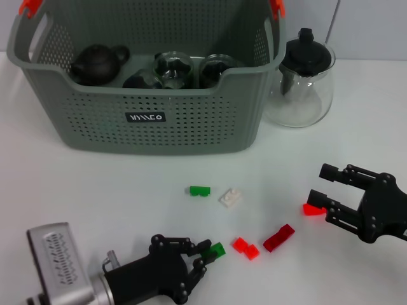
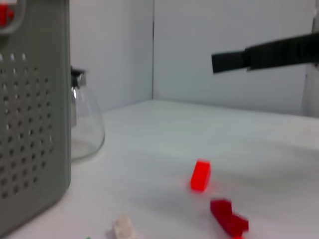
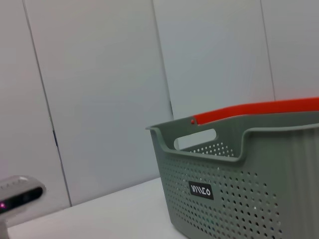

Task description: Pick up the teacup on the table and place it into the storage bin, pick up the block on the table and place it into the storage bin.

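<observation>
The grey storage bin [image 1: 146, 95] stands at the back, also seen as bin [image 3: 249, 189] and as a bin wall [image 2: 30, 124]. Inside it lie a dark teapot [image 1: 96, 63] and two glass teacups [image 1: 173, 68]. My left gripper [image 1: 206, 251] is low at the front, shut on a green block [image 1: 217, 249]. At the right, my right gripper [image 1: 322, 184] is open, with a red block [image 1: 313, 209] just beside its lower finger. On the table lie another green block [image 1: 200, 190], a white block [image 1: 230, 198] and more red blocks [image 1: 245, 248] [image 1: 278, 237].
A glass pitcher [image 1: 300, 76] with a black lid stands right of the bin, also visible as pitcher [image 2: 84, 124]. The left wrist view shows a red block [image 2: 200, 175], a darker red one [image 2: 228, 219] and the right gripper's finger [image 2: 264, 55].
</observation>
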Available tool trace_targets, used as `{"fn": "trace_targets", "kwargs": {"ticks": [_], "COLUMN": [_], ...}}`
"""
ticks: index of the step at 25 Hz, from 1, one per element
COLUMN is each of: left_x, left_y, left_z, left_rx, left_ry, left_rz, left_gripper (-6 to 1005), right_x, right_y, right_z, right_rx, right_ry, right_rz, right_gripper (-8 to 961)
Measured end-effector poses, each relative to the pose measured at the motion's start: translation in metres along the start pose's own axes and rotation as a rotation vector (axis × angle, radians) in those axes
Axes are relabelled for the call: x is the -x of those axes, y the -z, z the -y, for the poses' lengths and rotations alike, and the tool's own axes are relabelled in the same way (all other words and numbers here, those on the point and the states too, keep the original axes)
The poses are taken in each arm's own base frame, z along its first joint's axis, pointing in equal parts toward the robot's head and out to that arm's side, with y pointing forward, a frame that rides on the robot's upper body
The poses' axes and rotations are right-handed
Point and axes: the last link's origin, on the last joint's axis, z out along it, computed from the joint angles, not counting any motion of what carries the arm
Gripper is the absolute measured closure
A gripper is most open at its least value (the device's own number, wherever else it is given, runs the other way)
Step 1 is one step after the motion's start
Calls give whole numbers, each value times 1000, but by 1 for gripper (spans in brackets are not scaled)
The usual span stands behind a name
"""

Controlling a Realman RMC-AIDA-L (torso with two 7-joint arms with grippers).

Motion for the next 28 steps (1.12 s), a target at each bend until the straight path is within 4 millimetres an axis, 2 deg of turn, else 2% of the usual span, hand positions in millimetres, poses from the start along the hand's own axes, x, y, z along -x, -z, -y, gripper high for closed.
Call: {"fn": "trace_targets", "kwargs": {"ticks": [6,10,12,15,19,25,28], "left_x": [-16,-36,-53,-86,-137,-222,-252], "left_y": [23,45,59,77,82,62,46], "left_z": [15,30,42,66,108,179,203], "left_rx": [-1,-11,-3,28,71,36,23], "left_ry": [66,116,143,171,219,235,258], "left_rz": [-97,-200,-268,-370,-434,-340,-209], "left_gripper": [868,865,864,862,860,856,854], "right_x": [0,0,-1,-1,0,-2,-2], "right_y": [1,2,2,2,1,0,0], "right_z": [-1,-1,-1,-1,-1,-3,-2], "right_rx": [-3,-4,-6,-6,0,0,-1], "right_ry": [-2,-3,-2,-2,-2,-4,-7], "right_rz": [4,4,3,3,7,5,3], "right_gripper": [359,359,359,359,358,358,358]}}
